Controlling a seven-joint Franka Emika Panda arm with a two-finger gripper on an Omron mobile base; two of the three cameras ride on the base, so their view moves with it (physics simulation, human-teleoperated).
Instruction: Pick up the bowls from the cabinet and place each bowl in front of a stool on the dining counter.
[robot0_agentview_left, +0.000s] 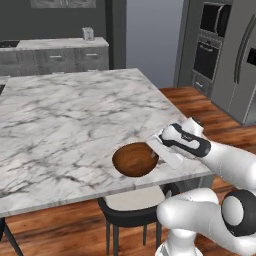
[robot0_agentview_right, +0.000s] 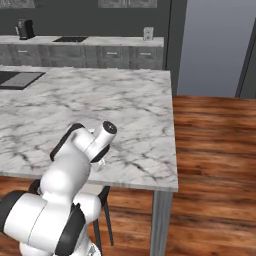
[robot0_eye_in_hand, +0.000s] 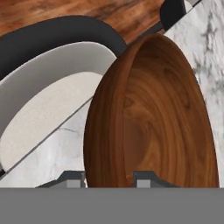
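The wooden bowl (robot0_agentview_left: 134, 159) is round, deep and glossy reddish-brown with visible grain, sitting at the near edge of the white, grey-veined marble tabletop (robot0_agentview_left: 65, 120). The end effector (robot0_agentview_left: 156, 151) is open around its rim, 1 finger on each side of the wall. The white arm reaches in nearly level above a beige-seated, black-framed stool (robot0_agentview_left: 131, 201).

The white arm is bent at the elbow and stretched forward and down, low over the near edge. The wrist is turned so the hand lies almost flat, pointing to the left in the left base view. The gripper (robot0_agentview_left: 156, 152) is open around the rim of the wooden bowl (robot0_agentview_left: 134, 159). One finger (robot0_eye_in_hand: 146, 178) is seen inside the rim and one outside it.
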